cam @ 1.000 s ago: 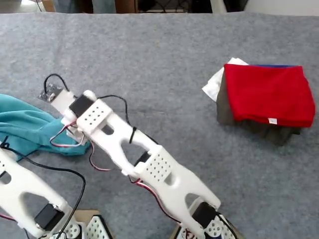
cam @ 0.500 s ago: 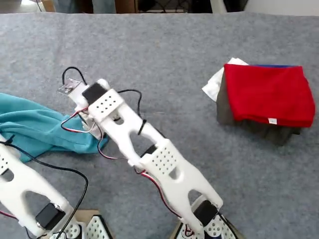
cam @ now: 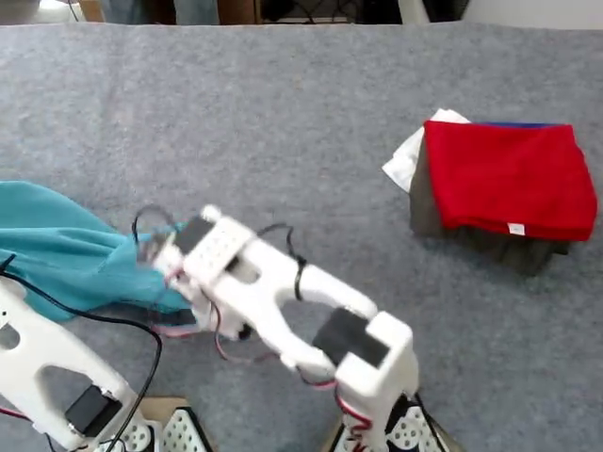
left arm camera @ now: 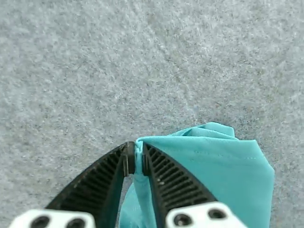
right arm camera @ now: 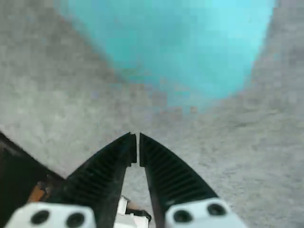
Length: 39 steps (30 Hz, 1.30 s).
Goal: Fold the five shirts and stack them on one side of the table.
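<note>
A teal shirt (cam: 66,250) lies crumpled at the table's left side. My left gripper (left arm camera: 135,149) is shut on a fold of the teal shirt (left arm camera: 213,166), with cloth pinched between its tips. My left arm (cam: 47,363) rises at the near left corner. The right arm (cam: 236,268) is folded back over the near middle, its wrist at the shirt's right edge. My right gripper (right arm camera: 134,140) is shut with nothing in it, hanging above grey mat just short of the teal shirt (right arm camera: 175,42). A stack of folded shirts with a red shirt (cam: 504,179) on top sits at the right.
Grey felt (cam: 283,104) covers the whole table. A white folded shirt (cam: 405,160) pokes out from under the stack's left side. Loose cables (cam: 141,320) trail from both arms near the front edge.
The right arm has pulled back toward the front edge and folded up, its wrist sliding from the shirt's far right corner to its near right edge. The left arm has hardly moved.
</note>
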Each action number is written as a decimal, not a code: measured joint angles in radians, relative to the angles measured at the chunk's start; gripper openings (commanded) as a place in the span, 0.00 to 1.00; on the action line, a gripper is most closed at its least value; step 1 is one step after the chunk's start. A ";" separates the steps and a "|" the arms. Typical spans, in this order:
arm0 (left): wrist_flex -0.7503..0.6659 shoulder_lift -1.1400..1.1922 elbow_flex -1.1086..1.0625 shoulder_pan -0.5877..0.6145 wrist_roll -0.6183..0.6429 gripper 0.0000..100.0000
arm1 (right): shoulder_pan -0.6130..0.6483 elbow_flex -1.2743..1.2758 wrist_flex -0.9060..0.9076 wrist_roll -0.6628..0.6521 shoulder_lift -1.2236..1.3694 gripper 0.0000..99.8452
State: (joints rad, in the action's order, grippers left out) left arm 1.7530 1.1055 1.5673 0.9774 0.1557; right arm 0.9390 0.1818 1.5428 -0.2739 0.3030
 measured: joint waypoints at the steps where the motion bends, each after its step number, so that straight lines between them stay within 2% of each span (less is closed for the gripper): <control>1: 0.000 0.000 -0.002 0.002 0.000 0.03 | 0.012 0.040 -0.011 -0.011 -0.017 0.02; 5: 0.000 0.000 -0.002 0.009 0.000 0.03 | 0.002 0.071 -0.032 -0.023 -0.074 0.14; 8: 0.000 0.000 -0.005 0.011 0.000 0.03 | -0.064 0.055 -0.028 -0.025 -0.100 0.19; 13: 0.000 0.011 -0.021 0.000 0.000 0.03 | -0.176 -0.176 -0.078 -0.023 -0.084 0.15; 17: -0.008 0.097 -0.021 -0.055 0.000 0.03 | -0.161 -0.385 -0.140 -0.011 0.074 0.02; 21: -0.035 0.153 -0.023 -0.095 0.000 0.03 | -0.120 -0.601 -0.169 0.095 0.316 0.02; 24: -0.052 0.160 -0.023 -0.098 0.000 0.03 | -0.095 -0.776 -0.083 0.153 0.500 0.02; 30: -0.054 0.158 -0.021 -0.095 0.000 0.03 | -0.080 -1.079 0.166 0.169 0.723 0.02; 39: -0.071 0.158 -0.021 -0.095 0.000 0.03 | -0.077 -1.014 0.204 0.167 0.640 0.03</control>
State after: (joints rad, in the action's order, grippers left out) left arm 1.6824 1.2635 1.5459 0.8823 0.1557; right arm 0.8623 -0.8324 1.7469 -0.1066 0.9429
